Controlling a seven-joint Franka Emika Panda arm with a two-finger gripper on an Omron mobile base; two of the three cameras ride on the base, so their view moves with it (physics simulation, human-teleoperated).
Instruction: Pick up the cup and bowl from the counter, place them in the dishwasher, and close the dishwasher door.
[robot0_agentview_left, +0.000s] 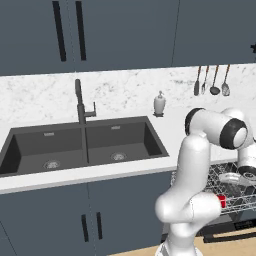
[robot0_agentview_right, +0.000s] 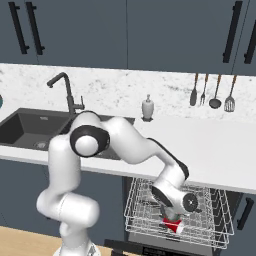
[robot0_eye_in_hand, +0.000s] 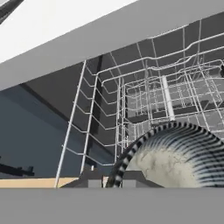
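We count one red cup (robot0_agentview_right: 173, 226) and one striped, ribbed bowl (robot0_eye_in_hand: 175, 155) in the dishwasher (robot0_agentview_right: 178, 210) rack, our jaws clamping the bowl's rim.

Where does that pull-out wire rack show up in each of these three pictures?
Left base view: the wire rack is at the lower right, behind the arm.
Right base view: the rack is at the bottom centre.
Hand view: the rack runs across the middle, behind the striped bowl.
Shared landmark: the white counter just above the rack.
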